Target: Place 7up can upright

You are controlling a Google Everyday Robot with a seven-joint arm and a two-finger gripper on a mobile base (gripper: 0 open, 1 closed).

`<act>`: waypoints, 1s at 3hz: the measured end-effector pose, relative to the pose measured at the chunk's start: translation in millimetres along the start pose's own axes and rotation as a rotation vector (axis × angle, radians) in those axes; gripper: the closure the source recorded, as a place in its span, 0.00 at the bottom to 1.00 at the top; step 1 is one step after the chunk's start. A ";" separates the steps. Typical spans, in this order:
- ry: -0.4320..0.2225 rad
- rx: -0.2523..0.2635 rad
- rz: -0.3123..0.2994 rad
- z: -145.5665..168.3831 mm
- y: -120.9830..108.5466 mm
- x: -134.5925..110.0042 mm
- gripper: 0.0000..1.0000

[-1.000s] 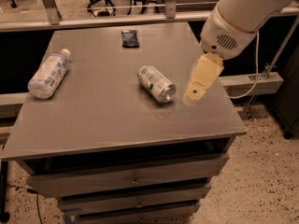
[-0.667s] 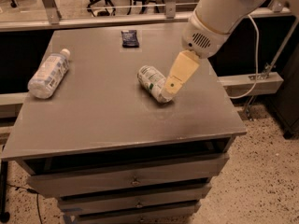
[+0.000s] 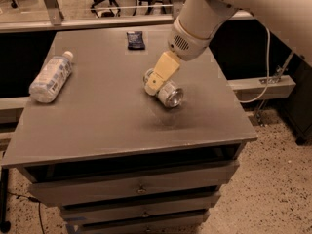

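Camera view shows my pincer [image 3: 155, 82] low over the worktop [image 3: 107, 126], its tip against or just over the far end of the 7up can [image 3: 168, 95]. I cannot tell whether it touches, but the pincer is wide open. The can lies on its side directly under the pincer, its silver end pointing out from beneath the tip toward the near edge.

To do this well, I judge I should straddle the can across its round body near the middle, close squarely so it cannot roll, lift, turn it on end, and release only once its base sits flat. The plastic bottle [image 3: 49, 77] and dark packet [image 3: 135, 39] lie well apart from the pincer, so neither should interfere.
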State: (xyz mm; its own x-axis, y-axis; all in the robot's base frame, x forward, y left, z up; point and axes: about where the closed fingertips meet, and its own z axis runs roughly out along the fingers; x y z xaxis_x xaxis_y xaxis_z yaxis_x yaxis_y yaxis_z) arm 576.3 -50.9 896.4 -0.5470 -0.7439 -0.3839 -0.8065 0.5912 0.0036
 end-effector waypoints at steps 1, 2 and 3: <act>-0.002 0.041 0.032 21.8 -8.9 -7.4 0.00; 0.019 0.061 0.071 41.6 -13.6 -13.3 0.00; 0.064 0.066 0.097 60.1 -11.0 -18.8 0.00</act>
State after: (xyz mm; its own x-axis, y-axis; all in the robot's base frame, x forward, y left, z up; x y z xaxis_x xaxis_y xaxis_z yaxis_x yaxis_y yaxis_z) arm 609.0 -24.6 848.2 -0.6361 -0.6996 -0.3254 -0.7340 0.6787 -0.0242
